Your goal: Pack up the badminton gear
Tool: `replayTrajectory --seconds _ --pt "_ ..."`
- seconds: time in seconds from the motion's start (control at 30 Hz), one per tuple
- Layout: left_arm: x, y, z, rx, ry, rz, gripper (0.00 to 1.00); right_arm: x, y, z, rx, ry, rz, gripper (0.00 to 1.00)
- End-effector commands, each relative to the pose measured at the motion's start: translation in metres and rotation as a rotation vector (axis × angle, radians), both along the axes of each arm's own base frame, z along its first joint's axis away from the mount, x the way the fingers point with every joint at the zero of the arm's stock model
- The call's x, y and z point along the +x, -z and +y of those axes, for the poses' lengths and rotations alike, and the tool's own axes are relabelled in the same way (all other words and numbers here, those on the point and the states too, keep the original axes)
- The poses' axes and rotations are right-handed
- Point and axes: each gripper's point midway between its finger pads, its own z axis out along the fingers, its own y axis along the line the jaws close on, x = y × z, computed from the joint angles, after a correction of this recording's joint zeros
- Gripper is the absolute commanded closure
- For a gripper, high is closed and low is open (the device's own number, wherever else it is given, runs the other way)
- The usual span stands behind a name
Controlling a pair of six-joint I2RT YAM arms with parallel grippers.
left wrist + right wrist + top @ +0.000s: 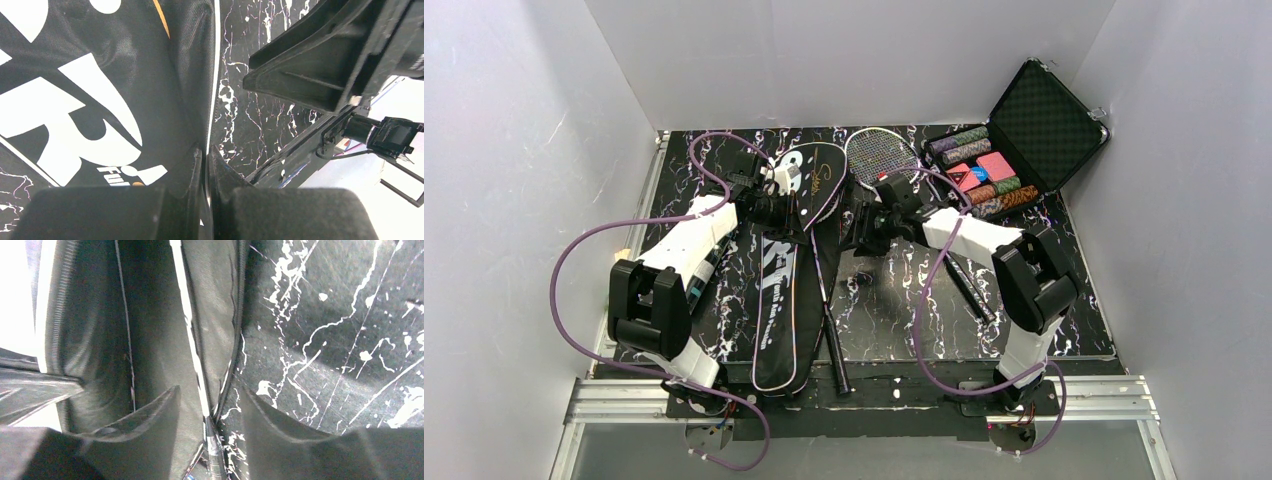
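Observation:
The long black bag point(776, 300) with white lettering lies lengthwise left of centre. My left gripper point(774, 212) is shut on the bag's white-piped edge point(212, 100), which runs up from between the pinched fingertips point(206, 160). One racket's shaft point(824, 290) runs from its handle near the front edge up into the bag's open head end. My right gripper point(864, 232) stands open astride that shaft point(192, 340), fingers point(150, 425) on either side without touching it. A second racket's white-strung head point(882, 155) lies at the back. A black tube point(708, 270) shows under my left arm.
An open black case point(1049, 120) of coloured poker chips point(979, 175) stands at the back right. The second racket's handle point(969, 290) passes under my right arm. White walls close in on three sides. My right arm's black gripper point(325, 65) fills the left wrist view's upper right.

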Motion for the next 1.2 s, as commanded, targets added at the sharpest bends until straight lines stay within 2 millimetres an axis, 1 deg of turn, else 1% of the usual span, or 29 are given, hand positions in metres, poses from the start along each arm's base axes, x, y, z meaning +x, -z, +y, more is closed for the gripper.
replayTrajectory --seconds 0.0,0.13,0.2,0.23,0.3,0.4,0.5,0.53,0.6,0.67,0.77,0.83,0.9,0.97,1.03,1.07,1.17 --pt "0.002 -0.025 -0.004 -0.033 0.012 -0.077 1.0 -0.008 0.01 -0.009 -0.04 0.019 0.006 0.51" --pt "0.003 -0.03 -0.004 -0.032 0.009 -0.082 1.0 -0.002 0.019 -0.023 -0.113 0.03 -0.017 0.57" --pt "0.003 -0.033 -0.004 -0.034 0.009 -0.09 1.0 -0.006 0.021 -0.022 -0.108 0.017 -0.01 0.6" --pt "0.003 -0.034 -0.004 -0.036 0.007 -0.092 1.0 -0.01 0.021 -0.019 -0.087 0.001 0.001 0.6" --pt "0.004 -0.036 -0.004 -0.039 0.005 -0.095 1.0 -0.02 0.022 -0.012 -0.048 -0.028 0.02 0.59" --pt "0.005 -0.036 -0.005 -0.039 0.002 -0.091 1.0 -0.043 0.022 0.003 -0.016 -0.095 0.032 0.49" --pt "0.005 -0.032 -0.004 -0.031 0.002 -0.084 1.0 -0.074 0.024 0.018 -0.03 -0.181 0.039 0.45" --pt "0.004 -0.032 -0.003 -0.029 0.002 -0.087 1.0 -0.088 0.025 0.023 -0.037 -0.218 0.037 0.44" --pt "0.005 -0.03 -0.002 -0.021 0.003 -0.09 1.0 -0.106 0.025 0.026 -0.058 -0.259 0.029 0.4" --pt "0.004 -0.028 -0.001 -0.015 0.003 -0.09 1.0 -0.12 0.026 0.025 -0.073 -0.281 0.02 0.37" --pt "0.004 -0.025 -0.001 -0.012 0.003 -0.082 1.0 -0.135 0.024 0.023 -0.075 -0.31 0.008 0.36" --pt "0.003 -0.024 0.0 -0.01 0.002 -0.08 1.0 -0.143 0.026 0.023 -0.088 -0.332 0.007 0.38" --pt "0.002 -0.022 0.0 -0.005 0.004 -0.077 1.0 -0.151 0.032 0.023 -0.119 -0.354 0.018 0.41" --pt "0.002 -0.021 0.001 -0.002 0.004 -0.077 1.0 -0.158 0.04 0.024 -0.136 -0.376 0.035 0.47" --pt "0.001 -0.02 0.001 -0.001 0.006 -0.073 1.0 -0.162 0.043 0.027 -0.132 -0.392 0.044 0.54" --pt "0.001 -0.019 0.001 -0.001 0.007 -0.071 1.0 -0.163 0.044 0.028 -0.131 -0.397 0.049 0.56" --pt "0.0 -0.019 0.002 0.002 0.006 -0.075 1.0 -0.164 0.047 0.032 -0.132 -0.42 0.057 0.56"
